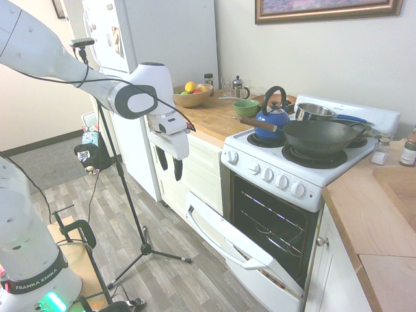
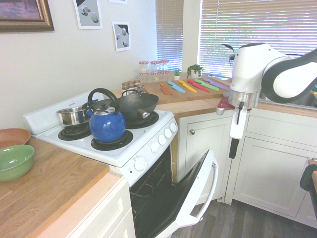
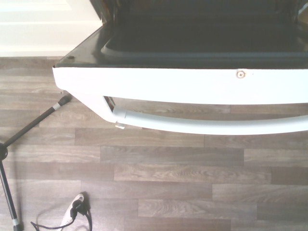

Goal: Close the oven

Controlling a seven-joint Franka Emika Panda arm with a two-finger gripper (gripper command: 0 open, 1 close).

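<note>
While the oven door is hanging partly lowered, the tool is pointing down at the left, its fingers parted and gripping nothing, probably so that it can reach the handle and push upward. To its right, the oven is standing between the wooden counter and the cabinet, its cavity showing above the door. On top, the kettle, then the wok, are resting over burners, seemingly leaving the door's upward path free.
</note>
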